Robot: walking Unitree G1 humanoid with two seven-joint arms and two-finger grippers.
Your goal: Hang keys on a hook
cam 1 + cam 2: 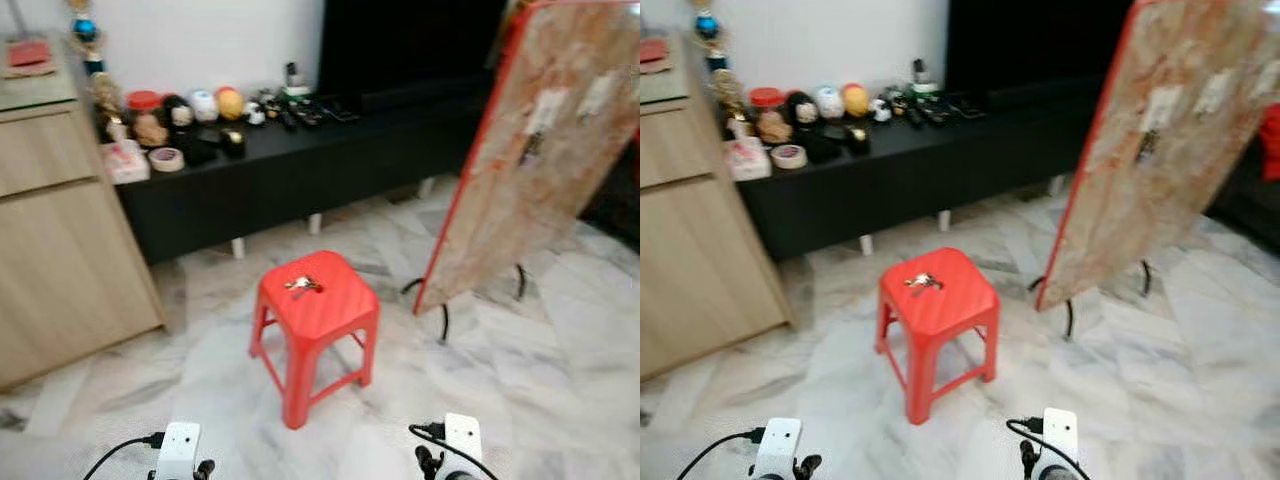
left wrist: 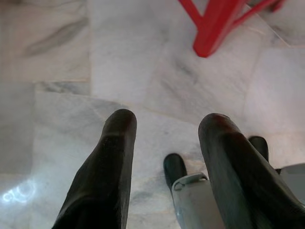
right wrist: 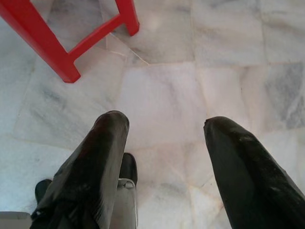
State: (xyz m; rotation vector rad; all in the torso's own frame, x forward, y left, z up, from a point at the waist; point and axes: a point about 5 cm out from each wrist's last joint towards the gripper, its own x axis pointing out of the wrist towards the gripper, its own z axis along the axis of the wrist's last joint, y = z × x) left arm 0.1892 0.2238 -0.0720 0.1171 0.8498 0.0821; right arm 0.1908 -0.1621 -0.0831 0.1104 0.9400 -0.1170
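Approach step, I judge: keys (image 1: 302, 286) lie on the stool (image 1: 325, 312) well ahead of both low claws, left (image 2: 167, 126) and right (image 3: 164, 126) spread, holding nothing; next I walk closer, then reach down.

We see a small bunch of metal keys (image 1: 302, 286) lying flat near the middle of a red plastic stool's (image 1: 325, 312) seat — the hook too blurred to pick out.

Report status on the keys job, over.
Left gripper and right gripper open, low over the marble floor. Keys lie on the red stool. Nothing between.
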